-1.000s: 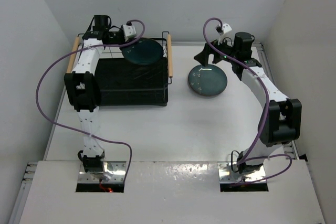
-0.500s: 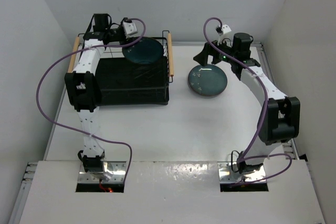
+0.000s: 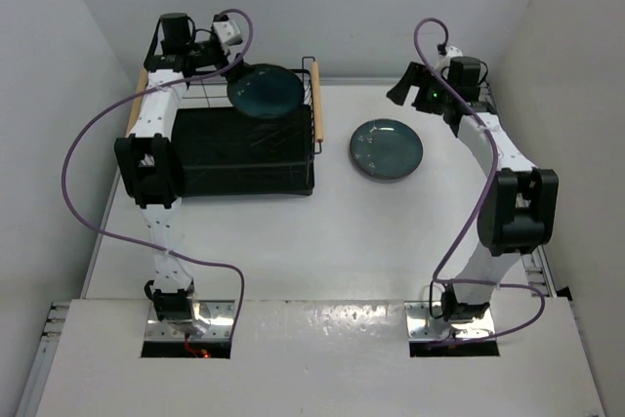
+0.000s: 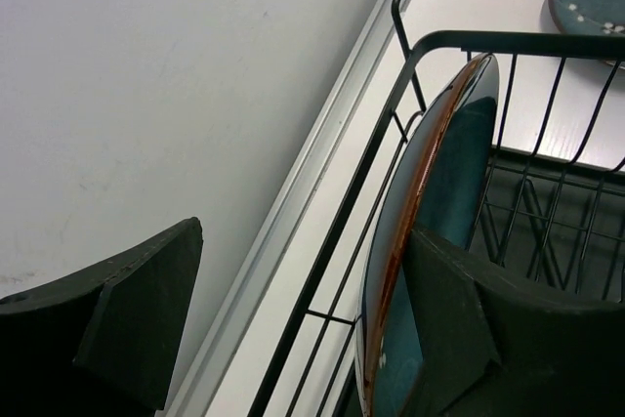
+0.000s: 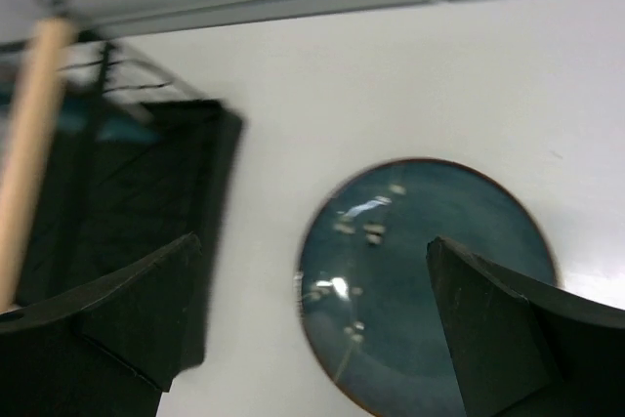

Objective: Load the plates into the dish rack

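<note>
**A:** What is the left gripper [image 3: 225, 62] doing?

**B:** Its fingers [image 4: 117, 329] are spread wide and clamp nothing. The standing plate [image 4: 439, 192] is on edge just beside the finger on the right of the wrist view. It sits inside the dish rack [image 4: 459, 41] and leans toward the wire wall at a corner. I cannot tell whether that finger touches it.

**A:** And seen from above?

**B:** The standing plate [image 3: 265, 92] is right next to the gripper, in the rack's far corner by a wooden handle [image 3: 315, 112]. On the gripper's other side there is only the pale wall [image 4: 146, 95].

**A:** What about the right gripper [image 3: 403, 87]?

**B:** It is also spread apart and empty-handed. It hangs above the table [image 3: 322, 231]. The flat plate [image 5: 430, 280] lies on the table below and ahead of it. In the wrist view that plate shows in the gap between the two fingers, and neither one touches it.

**A:** Where is the rack from there?

**B:** Off to the gripper's left, blurred, with its handle [image 5: 34, 134] at the edge of view. The flat plate [image 3: 387, 149] lies near the rack but apart from it.
</note>
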`<state>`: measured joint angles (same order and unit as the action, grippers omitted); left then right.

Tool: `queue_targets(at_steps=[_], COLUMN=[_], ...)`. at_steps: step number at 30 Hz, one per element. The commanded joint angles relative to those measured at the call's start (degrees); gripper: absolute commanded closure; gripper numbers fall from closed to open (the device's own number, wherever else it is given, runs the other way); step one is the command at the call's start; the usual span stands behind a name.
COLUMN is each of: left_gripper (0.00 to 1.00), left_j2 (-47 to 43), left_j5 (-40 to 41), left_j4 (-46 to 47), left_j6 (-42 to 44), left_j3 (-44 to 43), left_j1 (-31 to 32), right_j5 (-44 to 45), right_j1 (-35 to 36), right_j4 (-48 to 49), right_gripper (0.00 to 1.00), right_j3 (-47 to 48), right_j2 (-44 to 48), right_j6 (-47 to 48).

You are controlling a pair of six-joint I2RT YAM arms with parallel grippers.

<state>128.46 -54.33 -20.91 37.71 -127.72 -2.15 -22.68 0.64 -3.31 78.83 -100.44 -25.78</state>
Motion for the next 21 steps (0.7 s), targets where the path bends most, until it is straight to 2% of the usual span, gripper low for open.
queue_targets(at_steps=[1, 5, 14, 21], left_gripper=[0.14, 0.14, 0.14, 0.14], left_j2=[-5.3, -6.6, -8.3, -8.3], left_j5=[-4.0, -2.9, -2.3, -1.7], left_j4=[5.3, 1.2, -3.6, -4.1], left_j6=[-2.8, 2.2, 8.6, 8.6], left_j3=[-2.3, -0.3, 5.2, 6.3], left_j1=[-1.2, -1.7, -1.2, -1.2], right_j5=[15.4, 17.6, 18.5, 17.2], right_j1=[-0.3, -2.0, -2.1, -2.1], right_j4=[-7.7, -9.9, -7.0, -6.4], right_gripper=[0.01, 0.01, 0.01, 0.01], right_j3=[2.6, 2.0, -4.2, -4.6], right_j2=[-2.2, -4.1, -2.7, -2.2], right_j6=[-4.7, -4.3, -2.1, -0.9])
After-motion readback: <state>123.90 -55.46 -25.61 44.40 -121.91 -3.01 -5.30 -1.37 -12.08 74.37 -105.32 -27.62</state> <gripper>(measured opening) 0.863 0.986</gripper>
